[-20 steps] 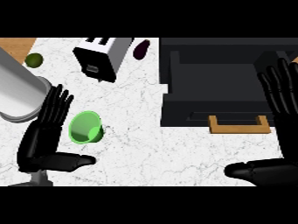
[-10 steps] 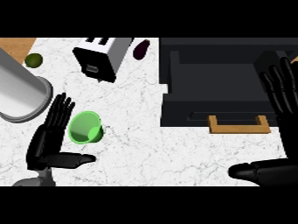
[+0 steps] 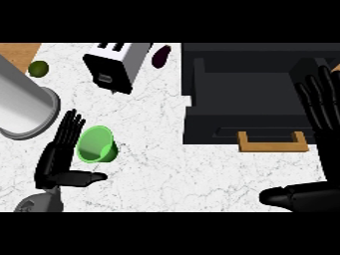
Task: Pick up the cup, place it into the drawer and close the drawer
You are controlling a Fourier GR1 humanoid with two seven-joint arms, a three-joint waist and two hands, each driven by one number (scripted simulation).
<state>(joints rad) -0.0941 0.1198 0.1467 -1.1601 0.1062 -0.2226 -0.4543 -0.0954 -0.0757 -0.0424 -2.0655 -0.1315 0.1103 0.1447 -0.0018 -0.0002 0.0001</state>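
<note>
The left hand (image 3: 61, 154) has crept closer to the cup (image 3: 96, 145) than a second ago; its straight fingers now lie along the cup's left side and the thumb reaches under it, holding nothing yet. The cup stands upright on the counter (image 3: 150, 164), well left of the open drawer (image 3: 254, 94). The right hand (image 3: 327, 112) rests spread wide over the drawer's right edge. I judge the grasp imminent.

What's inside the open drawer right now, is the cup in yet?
The drawer shows only a bare dark interior, though the right hand covers its right end. The green cup sits on the counter beside the left hand's fingers.
</note>
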